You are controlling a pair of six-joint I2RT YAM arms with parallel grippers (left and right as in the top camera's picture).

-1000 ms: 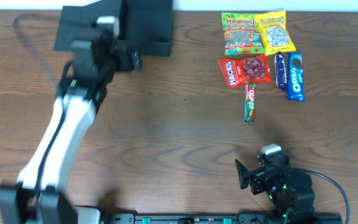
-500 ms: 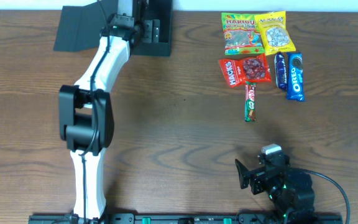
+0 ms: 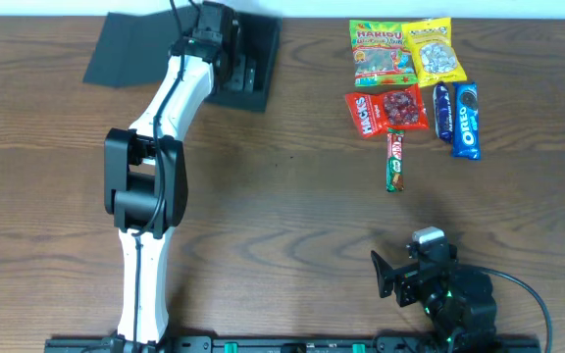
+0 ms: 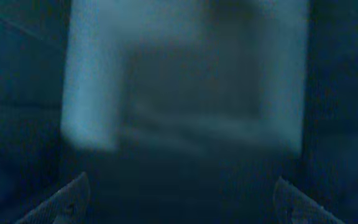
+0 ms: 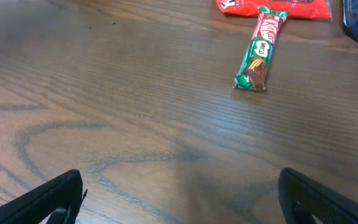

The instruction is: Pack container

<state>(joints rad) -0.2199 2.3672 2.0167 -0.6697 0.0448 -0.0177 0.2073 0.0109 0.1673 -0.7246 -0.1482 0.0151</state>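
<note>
**Left gripper at the black box, right gripper low on the table**

Look down from above. The container (image 3: 260, 61) is a flat black box. It sits at 11 o'clock on the brown table (image 3: 282, 216). Its flap lid (image 3: 126, 61) is open and sticks out toward 9 o'clock.

Your left arm (image 3: 145, 196) reaches from 7 o'clock up to the box. Your left gripper (image 4: 180, 204) is over the box. Its own camera shows only dark, blurry shapes. You can see its two fingertips (image 4: 67, 200) in the low corners, far apart, with nothing between them. You cannot tell if it touches the box.

The snacks lie at 1 o'clock, well apart from the box:
- A Haribo bag (image 3: 374, 51) is at the top.
- A yellow bag (image 3: 435, 51) is just beside it at 3 o'clock.
- A red packet (image 3: 385, 110) is below the Haribo bag.
- A dark blue packet (image 3: 442, 110) and an Oreo pack (image 3: 467, 120) lie side by side at 3 o'clock from the red packet.
- A green bar (image 3: 394, 160) lies at 6 o'clock from the red packet, and its top end touches it.

Your right gripper (image 3: 383, 277) sits at 5 o'clock. Its fingers are wide apart and hold nothing. In its own camera the green bar is at 1 o'clock, well apart from the fingers.
</note>
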